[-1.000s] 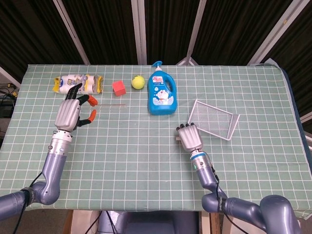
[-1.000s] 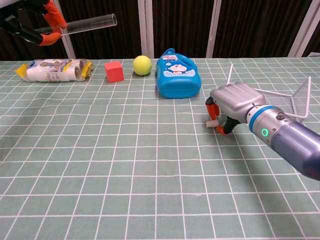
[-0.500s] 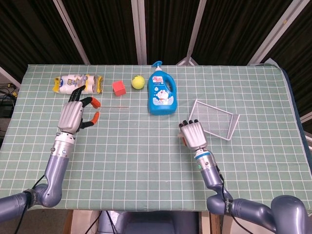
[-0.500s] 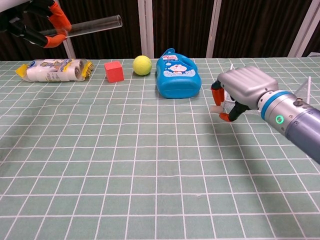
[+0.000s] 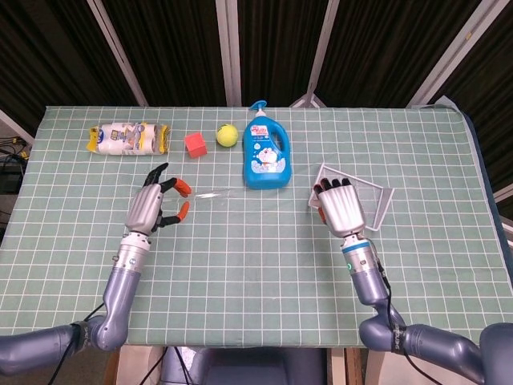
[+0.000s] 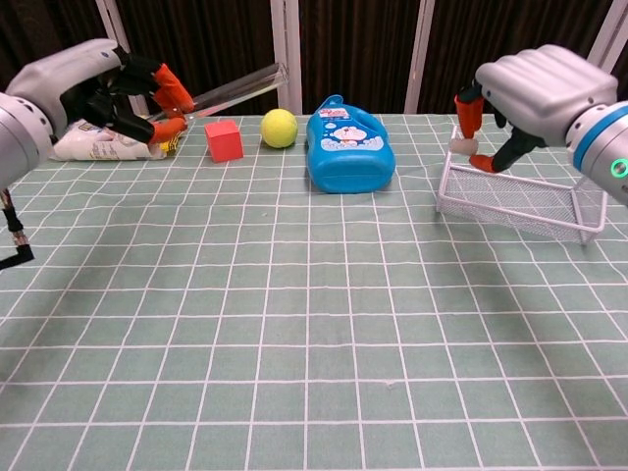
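Observation:
My left hand pinches one end of a clear plastic tube between orange-tipped fingers, held above the table left of centre. The tube points right, toward the blue bottle. My right hand hovers above the left end of the white wire basket. Its fingers are curled in and they hold a small white object.
A red cube and a yellow ball lie at the back beside the bottle. A packet of white rolls lies at the back left. The green checked cloth covers the table.
My left hand carried the tube right and nearer the table's middle. My right hand rose and moved right, from the cloth in front of the basket to above its left end.

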You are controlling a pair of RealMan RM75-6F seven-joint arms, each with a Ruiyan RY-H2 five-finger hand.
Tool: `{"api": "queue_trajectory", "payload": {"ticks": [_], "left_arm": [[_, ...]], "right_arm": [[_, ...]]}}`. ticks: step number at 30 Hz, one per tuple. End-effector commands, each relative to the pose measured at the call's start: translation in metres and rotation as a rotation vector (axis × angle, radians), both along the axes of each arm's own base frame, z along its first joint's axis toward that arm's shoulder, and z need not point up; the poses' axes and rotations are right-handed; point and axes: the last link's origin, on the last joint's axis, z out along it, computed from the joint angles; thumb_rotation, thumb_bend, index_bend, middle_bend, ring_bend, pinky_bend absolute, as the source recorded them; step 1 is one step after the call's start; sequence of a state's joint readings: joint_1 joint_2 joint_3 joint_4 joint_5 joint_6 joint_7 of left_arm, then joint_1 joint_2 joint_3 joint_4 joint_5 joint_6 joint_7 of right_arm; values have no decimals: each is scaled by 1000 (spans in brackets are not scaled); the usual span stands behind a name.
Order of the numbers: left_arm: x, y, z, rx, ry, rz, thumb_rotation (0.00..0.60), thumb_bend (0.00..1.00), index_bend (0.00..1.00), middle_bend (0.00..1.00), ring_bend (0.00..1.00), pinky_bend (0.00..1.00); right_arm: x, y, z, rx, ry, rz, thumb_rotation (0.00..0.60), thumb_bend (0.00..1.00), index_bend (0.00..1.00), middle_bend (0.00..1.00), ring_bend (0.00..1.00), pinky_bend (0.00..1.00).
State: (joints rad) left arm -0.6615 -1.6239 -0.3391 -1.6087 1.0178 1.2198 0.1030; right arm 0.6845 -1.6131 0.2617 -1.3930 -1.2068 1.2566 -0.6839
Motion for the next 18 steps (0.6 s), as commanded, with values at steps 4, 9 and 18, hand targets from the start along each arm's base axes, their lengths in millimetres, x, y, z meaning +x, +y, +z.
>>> {"api": "queue_trajectory", "payload": {"ticks": [4, 9, 18], "left_arm": [[10, -1, -22, -20, -56, 12, 600, 727, 516, 472, 52, 0], [16, -1, -37, -22, -89, 21, 600, 729, 516, 472, 52, 0], [26, -1, -48, -1, -91, 47, 600, 729, 515, 475, 52, 0]], "right_arm": [[14, -5, 25, -88, 9, 90, 600, 418, 619, 450, 491, 481], [21, -8, 36, -124, 31, 161, 600, 418, 619, 450, 491, 482], [30, -10, 41, -189, 145, 321, 600, 419, 619, 450, 491, 481]]}}
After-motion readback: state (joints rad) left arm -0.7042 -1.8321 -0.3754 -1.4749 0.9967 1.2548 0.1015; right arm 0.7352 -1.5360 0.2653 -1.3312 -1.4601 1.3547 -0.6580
